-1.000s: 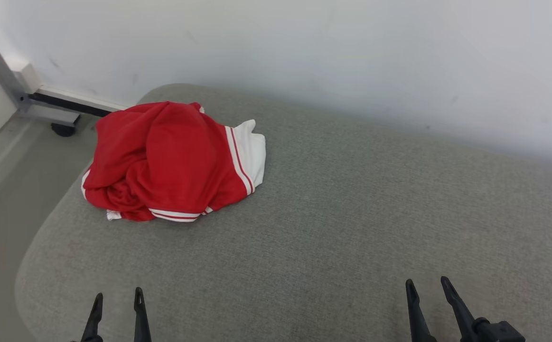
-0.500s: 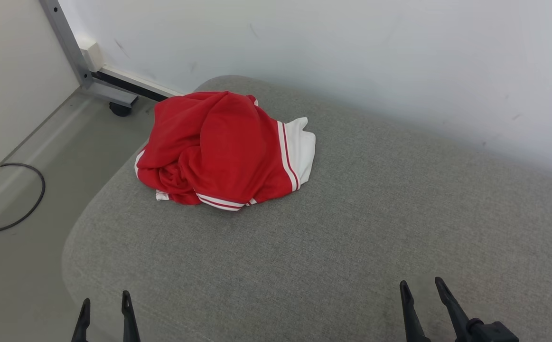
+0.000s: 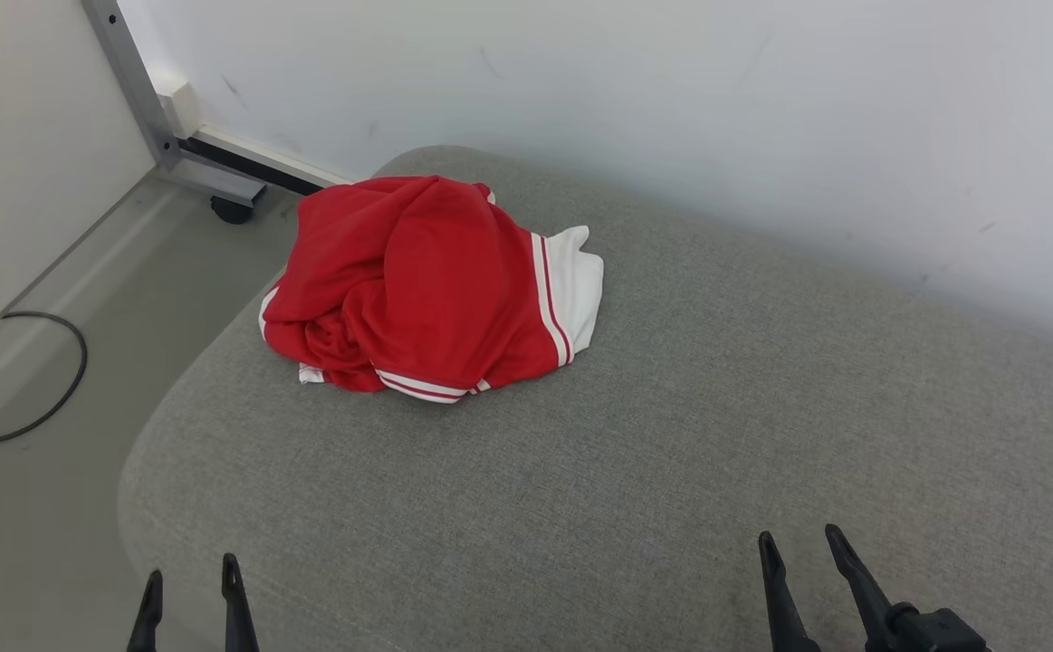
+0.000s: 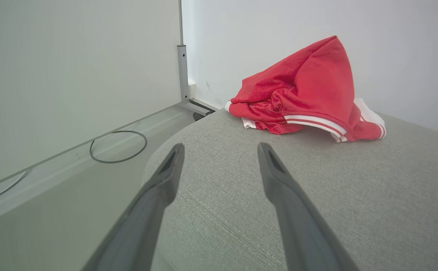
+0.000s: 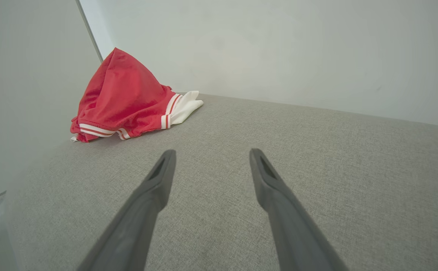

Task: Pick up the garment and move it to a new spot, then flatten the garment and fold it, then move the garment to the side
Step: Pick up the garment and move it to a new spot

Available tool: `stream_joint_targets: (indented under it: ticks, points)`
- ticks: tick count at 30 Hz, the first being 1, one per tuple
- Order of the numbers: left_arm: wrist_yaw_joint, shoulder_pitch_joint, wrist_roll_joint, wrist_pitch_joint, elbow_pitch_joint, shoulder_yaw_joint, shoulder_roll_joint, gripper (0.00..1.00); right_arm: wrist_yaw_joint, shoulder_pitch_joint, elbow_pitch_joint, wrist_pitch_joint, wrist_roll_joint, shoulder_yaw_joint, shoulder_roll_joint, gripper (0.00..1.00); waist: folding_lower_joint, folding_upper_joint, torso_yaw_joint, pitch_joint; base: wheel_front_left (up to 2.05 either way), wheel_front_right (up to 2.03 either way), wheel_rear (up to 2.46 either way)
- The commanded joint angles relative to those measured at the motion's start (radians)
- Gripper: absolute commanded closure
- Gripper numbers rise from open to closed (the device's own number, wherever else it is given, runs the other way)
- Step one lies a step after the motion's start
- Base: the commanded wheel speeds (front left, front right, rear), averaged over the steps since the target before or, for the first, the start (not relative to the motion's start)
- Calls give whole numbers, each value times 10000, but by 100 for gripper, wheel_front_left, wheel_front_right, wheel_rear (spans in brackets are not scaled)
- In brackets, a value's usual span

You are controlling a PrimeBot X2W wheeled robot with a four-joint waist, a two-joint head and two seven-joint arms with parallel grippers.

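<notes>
**Item:** garment [image 3: 417,290], red with white striped trim. It lay crumpled in a heap on the grey cushion [image 3: 671,453].

**Position:** It sat well ahead of both grippers, ahead and somewhat right of the left gripper [image 3: 192,569], and ahead and far left of the right gripper [image 3: 799,534]. The left arm was judged the nearer.

**Axis:** The heap was bunched and broadest crosswise to the fingers; no true long axis could be read.

**Jaws:** Both pairs stood spread wide, holding nothing.

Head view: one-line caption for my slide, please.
Crumpled red garment with white striped trim at far-left corner of grey fabric cushion; left gripper and right gripper open, short of it.
</notes>
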Motion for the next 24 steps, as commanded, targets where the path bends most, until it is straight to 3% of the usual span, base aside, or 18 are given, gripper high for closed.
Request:
stream_joint_targets:
  ticks: [1,12,24]
  points:
    - [-85,-224,-83,-33,53,97,31,0,33,-7,-46,-11,33,20,-9,0,0,0,-144,25,0,0,0]
    - [-989,-2276,-131,-33,565,1158,147,0,35,-664,-184,-13,-218,255,-10,0,0,0,-2010,718,0,0,0]
    - [-1483,-5727,-716,39,2432,1671,1602,0,34,-1578,-357,-11,-194,114,-6,0,0,0,-4064,2063,0,0,0]
